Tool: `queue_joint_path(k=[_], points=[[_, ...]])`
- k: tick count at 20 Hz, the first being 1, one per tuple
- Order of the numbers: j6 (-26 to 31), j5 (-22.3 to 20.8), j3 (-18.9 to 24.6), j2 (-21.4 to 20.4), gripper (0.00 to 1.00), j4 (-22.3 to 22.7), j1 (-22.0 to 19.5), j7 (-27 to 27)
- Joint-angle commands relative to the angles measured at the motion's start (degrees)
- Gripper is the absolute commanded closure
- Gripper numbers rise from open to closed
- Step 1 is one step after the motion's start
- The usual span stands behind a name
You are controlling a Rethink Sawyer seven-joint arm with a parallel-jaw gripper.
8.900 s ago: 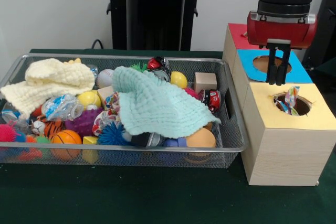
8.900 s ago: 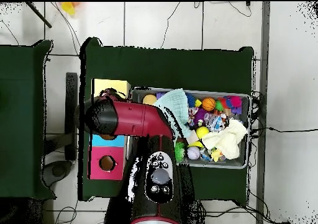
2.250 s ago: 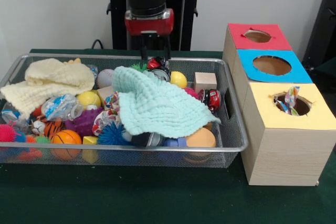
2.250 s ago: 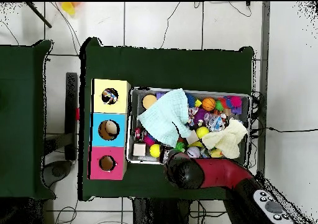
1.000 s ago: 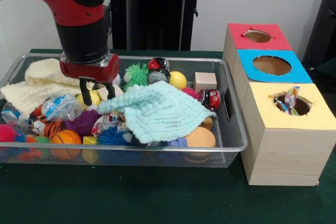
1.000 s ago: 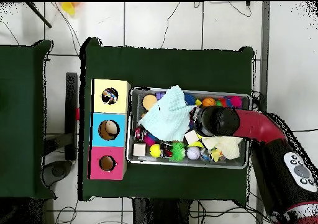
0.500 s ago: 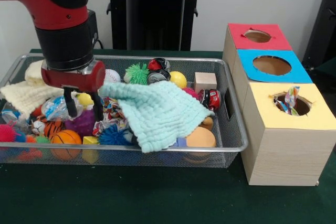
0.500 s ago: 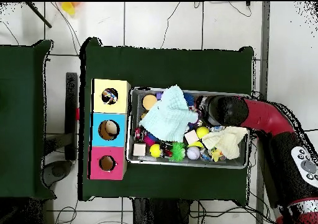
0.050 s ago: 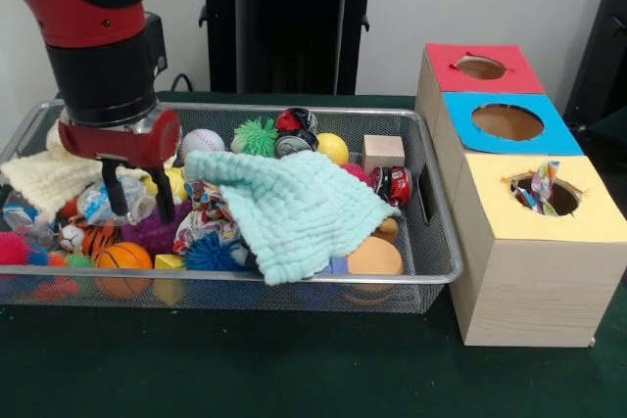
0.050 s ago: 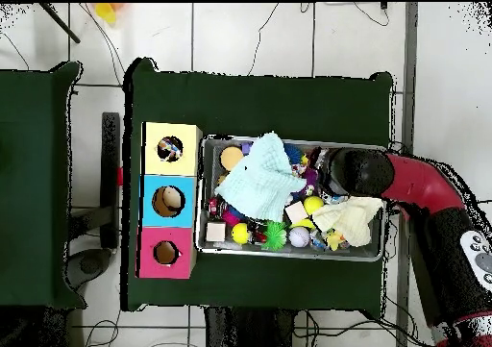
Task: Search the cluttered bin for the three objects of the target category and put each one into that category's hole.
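Observation:
My gripper hangs open over the left part of the wire bin, with nothing between its fingers. Just behind the fingers lies a crushed clear plastic bottle; I cannot tell whether they touch it. A mint cloth drapes over the middle toys and down to the near rim. A cream cloth lies at the far left. The red-topped box, blue-topped box and yellow-topped box stand right of the bin. A colourful wrapper sticks out of the yellow hole. From overhead the arm hides the gripper.
Uncovered toys include a baseball, a green spiky ball, a wooden cube, a red toy car, an orange basketball, a purple spiky ball and a blue spiky ball. The bin's walls enclose them.
The arm swung from the boxes to the bin's back, then dragged the mint cloth forward, uncovering more of the green spiky ball. It let go and drifted further left and slightly up.

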Motion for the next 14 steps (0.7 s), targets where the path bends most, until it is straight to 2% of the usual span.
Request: queue_joint_path(k=[1, 6, 14], points=[[3.71, -2.82, 4.26, -3.55, 0.0, 3.51, -1.95, -16.14], [5.44, -2.06, 4.8, -5.55, 0.0, 5.45, -3.33, -17.31], [0.2, -4.31, 4.65, -2.13, 0.0, 6.98, -3.7, -15.08]])
